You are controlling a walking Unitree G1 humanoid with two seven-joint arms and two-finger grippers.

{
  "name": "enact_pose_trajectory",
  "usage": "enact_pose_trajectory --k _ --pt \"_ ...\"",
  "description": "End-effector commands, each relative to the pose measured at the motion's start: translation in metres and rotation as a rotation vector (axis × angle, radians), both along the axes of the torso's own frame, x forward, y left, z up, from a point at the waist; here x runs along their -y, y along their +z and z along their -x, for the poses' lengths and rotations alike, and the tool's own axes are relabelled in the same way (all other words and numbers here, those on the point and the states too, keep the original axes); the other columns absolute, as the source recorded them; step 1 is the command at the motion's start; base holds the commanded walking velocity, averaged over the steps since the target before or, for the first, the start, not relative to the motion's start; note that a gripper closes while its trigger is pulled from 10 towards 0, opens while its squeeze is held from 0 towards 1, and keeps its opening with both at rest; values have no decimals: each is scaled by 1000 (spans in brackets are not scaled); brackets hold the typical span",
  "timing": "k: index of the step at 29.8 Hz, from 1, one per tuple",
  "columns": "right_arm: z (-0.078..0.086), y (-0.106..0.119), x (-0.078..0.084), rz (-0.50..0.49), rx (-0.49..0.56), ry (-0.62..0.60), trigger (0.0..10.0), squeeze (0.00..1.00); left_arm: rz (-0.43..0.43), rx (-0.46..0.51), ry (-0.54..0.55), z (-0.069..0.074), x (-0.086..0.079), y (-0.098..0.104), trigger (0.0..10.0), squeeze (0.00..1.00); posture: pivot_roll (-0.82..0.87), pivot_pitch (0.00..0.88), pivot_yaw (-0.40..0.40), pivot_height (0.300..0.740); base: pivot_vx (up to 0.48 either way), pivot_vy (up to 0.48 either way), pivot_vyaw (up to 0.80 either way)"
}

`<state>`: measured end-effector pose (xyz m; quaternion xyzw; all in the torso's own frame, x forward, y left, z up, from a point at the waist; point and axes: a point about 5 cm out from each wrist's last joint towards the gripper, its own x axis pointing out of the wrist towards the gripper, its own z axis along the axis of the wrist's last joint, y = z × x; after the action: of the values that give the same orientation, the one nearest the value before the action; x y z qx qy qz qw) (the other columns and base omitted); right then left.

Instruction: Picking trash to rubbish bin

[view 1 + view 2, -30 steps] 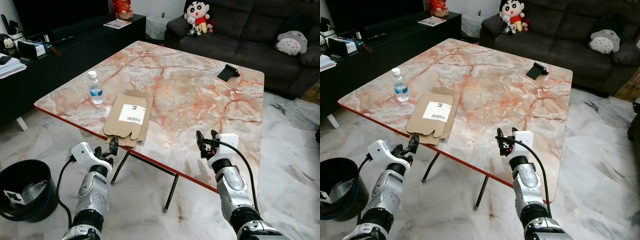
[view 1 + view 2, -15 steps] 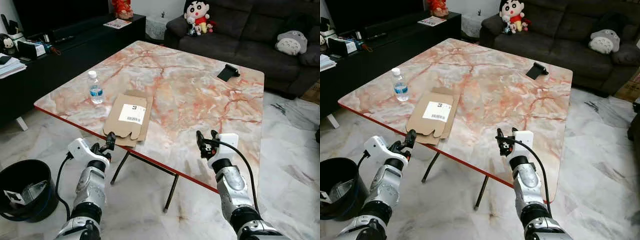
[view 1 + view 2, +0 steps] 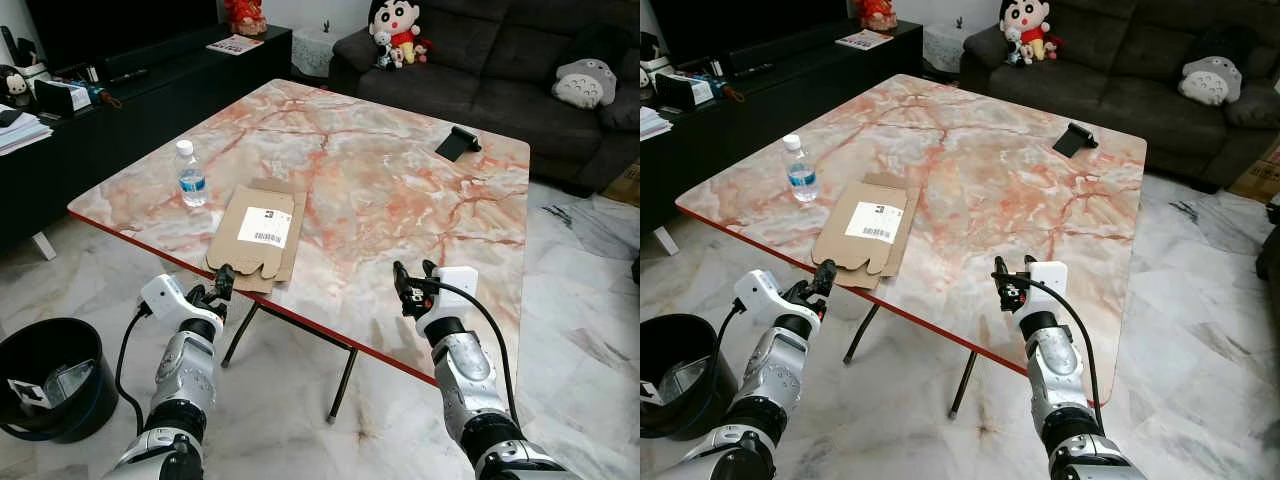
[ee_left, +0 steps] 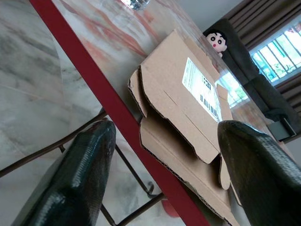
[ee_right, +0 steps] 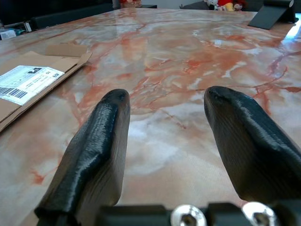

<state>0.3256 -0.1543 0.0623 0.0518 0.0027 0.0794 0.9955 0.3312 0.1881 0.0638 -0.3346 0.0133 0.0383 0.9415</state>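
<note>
Barely starting: reaching left hand (image 3: pixel 222 283), fingers wide, toward flattened cardboard (image 3: pixel 258 235) on tabletop (image 3: pixel 400 190); bin (image 3: pixel 45 380) waiting at 8 o'clock.

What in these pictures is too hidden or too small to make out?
- Cardboard box: label print too small to read in the eye views.
- Rubbish bin: cut by the left eye view's edge; contents unclear.
- Water bottle: label unreadable.
- Table: its far legs are hidden beneath the top.
</note>
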Motion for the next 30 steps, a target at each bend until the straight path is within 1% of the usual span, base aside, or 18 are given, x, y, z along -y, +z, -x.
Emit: enact_pose_trajectory --k 1,2,3,6,7,8,18,30 --pt "0 0 5 2 -6 -14 10000 0 5 5 -17 -3 3 3 8510 0 107 0 -114 740 0 0 0" --pt "-1 0 5 2 -6 -14 10000 0 4 3 -16 -3 3 2 8745 0 107 0 -112 740 0 0 0" --pt "-1 0 5 2 -7 -14 10000 0 3 2 -15 -3 3 2 8745 0 107 0 -112 740 0 0 0" --pt "-1 1 5 1 -4 -14 10000 0 1 3 -14 -4 3 3 9529 0 107 0 -112 740 0 0 0" --pt "-1 1 5 1 -4 -14 10000 0 1 3 -14 -4 3 3 9529 0 107 0 -112 740 0 0 0" --pt "-1 1 5 1 -3 -14 10000 0 0 3 -14 -5 3 4 10000 0 107 0 -112 740 0 0 0" --pt "-2 2 5 2 0 -13 10000 0 8 -12 -8 -7 2 4 10000 0 106 0 -109 740 0 0 0" --pt "-2 2 6 4 -2 -11 10000 0 28 -21 -13 -9 7 3 10000 0 102 0 -117 740 0 0 0"
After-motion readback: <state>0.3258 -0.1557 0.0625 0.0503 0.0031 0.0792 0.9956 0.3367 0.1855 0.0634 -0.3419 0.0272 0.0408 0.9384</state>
